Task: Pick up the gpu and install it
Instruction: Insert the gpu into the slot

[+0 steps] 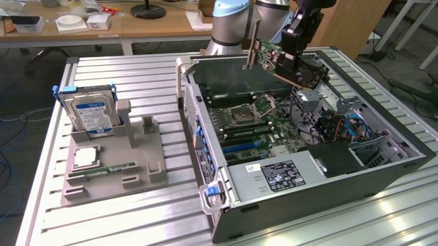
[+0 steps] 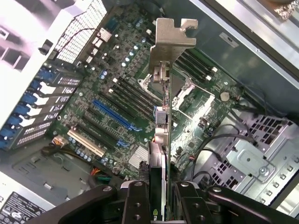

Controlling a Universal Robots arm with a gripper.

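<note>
Exterior view: the gripper hangs over the far rim of the open computer case, at about 12 o'clock from the case's centre. It is closed on the gpu. The card is held in the air, tilted, above the motherboard and clear of it, so it is not seated in any slot. Its metal bracket stands at the card's 10 o'clock end. The CPU socket lies below the card, and the power supply is at 6 o'clock in the case. A grey fixture tray rests on the slatted table, at 9 o'clock from the case. It carries an upright hard drive, a processor chip and a green memory stick. Wrist view: the gripper has its fingers set narrow, clamping the gpu edge-on between them. The silver bracket is at the end away from the fingers. The board lies beyond the card, including the blue expansion slot.
</note>
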